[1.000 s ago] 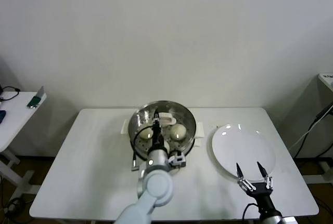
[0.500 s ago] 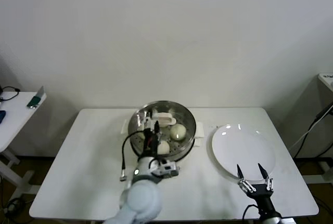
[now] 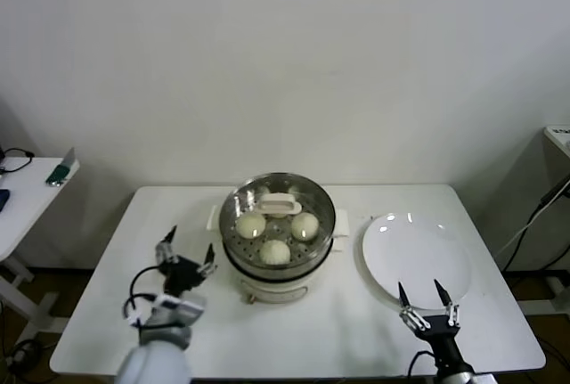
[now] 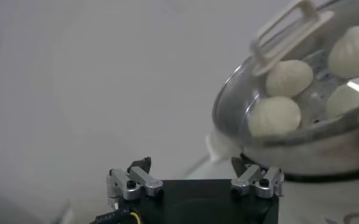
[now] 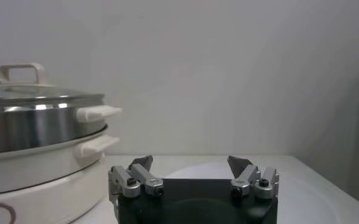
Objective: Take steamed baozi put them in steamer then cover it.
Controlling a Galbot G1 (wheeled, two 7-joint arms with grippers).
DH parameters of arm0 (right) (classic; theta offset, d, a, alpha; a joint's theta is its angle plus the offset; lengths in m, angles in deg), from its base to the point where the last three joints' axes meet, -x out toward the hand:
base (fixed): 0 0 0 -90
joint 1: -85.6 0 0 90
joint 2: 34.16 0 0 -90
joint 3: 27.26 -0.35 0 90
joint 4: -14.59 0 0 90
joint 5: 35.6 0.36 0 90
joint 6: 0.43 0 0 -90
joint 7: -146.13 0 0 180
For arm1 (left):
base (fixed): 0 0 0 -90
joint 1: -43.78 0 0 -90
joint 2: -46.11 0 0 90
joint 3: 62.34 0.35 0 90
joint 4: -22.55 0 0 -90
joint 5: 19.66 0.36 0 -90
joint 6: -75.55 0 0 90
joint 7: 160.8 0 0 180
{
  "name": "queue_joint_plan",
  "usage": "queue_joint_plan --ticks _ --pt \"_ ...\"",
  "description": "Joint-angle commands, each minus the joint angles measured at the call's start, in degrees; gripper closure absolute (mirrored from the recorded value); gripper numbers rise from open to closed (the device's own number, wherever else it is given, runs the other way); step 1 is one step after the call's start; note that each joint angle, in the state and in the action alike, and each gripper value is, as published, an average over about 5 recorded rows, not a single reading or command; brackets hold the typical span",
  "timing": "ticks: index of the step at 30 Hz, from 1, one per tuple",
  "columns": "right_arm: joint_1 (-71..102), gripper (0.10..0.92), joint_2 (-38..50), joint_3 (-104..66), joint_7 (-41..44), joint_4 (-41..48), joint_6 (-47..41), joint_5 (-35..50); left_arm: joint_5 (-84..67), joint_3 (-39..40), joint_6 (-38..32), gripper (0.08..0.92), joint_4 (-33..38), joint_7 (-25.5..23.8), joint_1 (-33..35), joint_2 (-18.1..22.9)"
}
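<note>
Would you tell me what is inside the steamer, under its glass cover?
Through the clear cover, baozi lie on the perforated tray inside the steamer; three show plainly and a fourth partly behind the lid handle. What lies beneath the tray is hidden.

White plate [image 3: 417, 257], white table [image 3: 107, 313].

White table [image 3: 107, 313] carries steamer [image 3: 278, 264] (center-back) w/ white plate [image 3: 417, 259] just beside it.
</note>
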Motion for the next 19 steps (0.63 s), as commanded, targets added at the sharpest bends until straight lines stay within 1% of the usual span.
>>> queue_joint_plan --ticks 1,3,8,19 --pt "-0.51 0.203 -0.28 1.57 0.9 2.65 4.26 -2.56 -41.16 -23.34 -41.22 0.177 -5.11 -1.13 19.26 -1.08" --pt "-0.7 0.203 -0.23 1.73 0.99 3.44 4.82 -2.65 -40.37 -21.51 -43.25 0.177 -7.51 -1.18 19.22 -0.15" --pt "-1.11 0.203 -0.07 2.01 1.07 4.88 6.0 -2.38 -38.77 -17.77 -45.69 0.177 -11.66 -0.94 18.8 1.35" --pt "-1.25 0.203 -0.03 2.53 0.7 4.89 5.89 -1.53 -37.98 -15.67 -46.86 0.177 -13.45 -0.93 18.26 1.86"
